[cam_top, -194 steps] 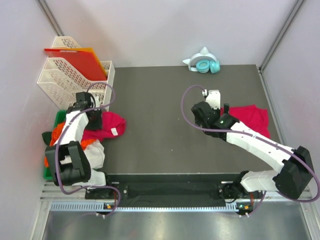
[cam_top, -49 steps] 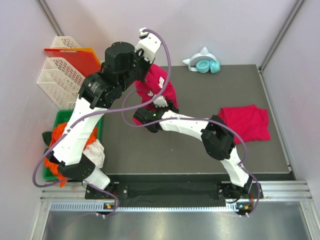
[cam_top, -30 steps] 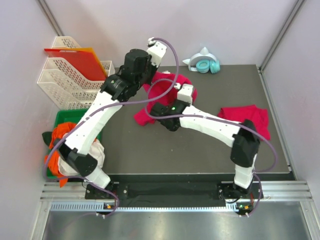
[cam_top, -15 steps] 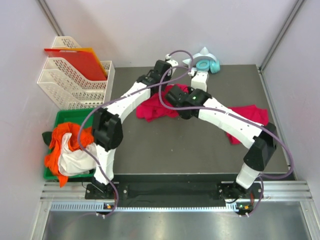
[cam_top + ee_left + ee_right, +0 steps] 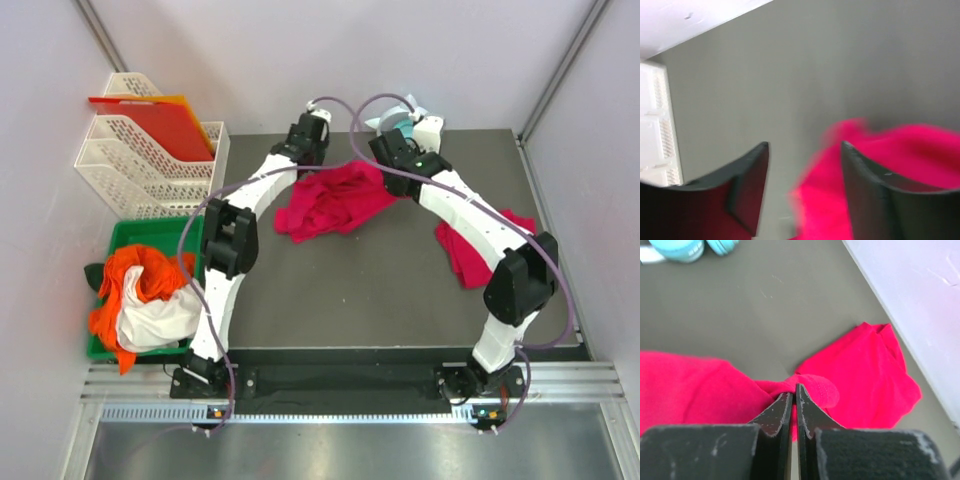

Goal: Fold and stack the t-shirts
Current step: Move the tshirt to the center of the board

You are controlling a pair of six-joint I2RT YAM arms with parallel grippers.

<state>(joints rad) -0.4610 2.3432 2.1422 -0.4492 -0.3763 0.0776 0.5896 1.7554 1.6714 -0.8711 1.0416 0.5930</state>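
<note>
The t-shirt (image 5: 330, 200) lies on the far half of the surface (image 5: 350, 290), between the two arms, as a crumpled and bunched heap, not spread flat. The right tool (image 5: 792, 390) is clenched on a small pinch of its cloth at the far-right end of the heap, and the fabric gathers into a tight fold just at the fingertips. The left tool (image 5: 804, 147) stands released over the far-left end, its jaws apart and nothing between them; the cloth below it is blurred in the wrist view. A second t-shirt (image 5: 470, 255) lies well apart on the right side of the surface, partly hidden under the right arm. We judge the t-shirt to be light, soft and limp. It will sag and drag from any one held point, and it will not keep a shape by itself, so it needs two holds at the same time. The best places seem to us the two shoulders or the two hem corners, so that the cloth hangs or lies open between them. A pinch of only one layer may slip, so the jaws should take a good fold. The long axis of the heap runs slantwise in the top view, from near-left to far-right. Where the neck and the hem point, we cannot tell.
</note>
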